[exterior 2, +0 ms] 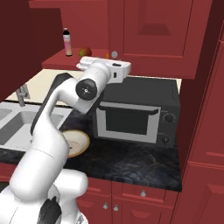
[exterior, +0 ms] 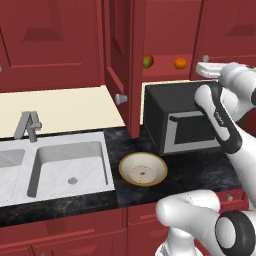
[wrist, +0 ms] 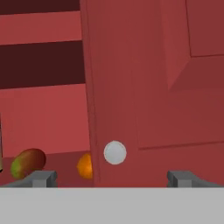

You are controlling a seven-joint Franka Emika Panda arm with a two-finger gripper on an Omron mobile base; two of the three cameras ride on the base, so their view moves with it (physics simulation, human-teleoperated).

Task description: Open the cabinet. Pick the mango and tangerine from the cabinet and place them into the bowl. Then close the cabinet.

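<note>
The left base view looked forward and down from behind the arm's left, taking in the sink, tabletop, bowl and microwave from some way off. The right base view faced the same scene from behind the arm's right. Both shared the microwave, the bowl and the open cabinet shelf. The hand view sat close to the cabinet, facing a door knob.
</note>
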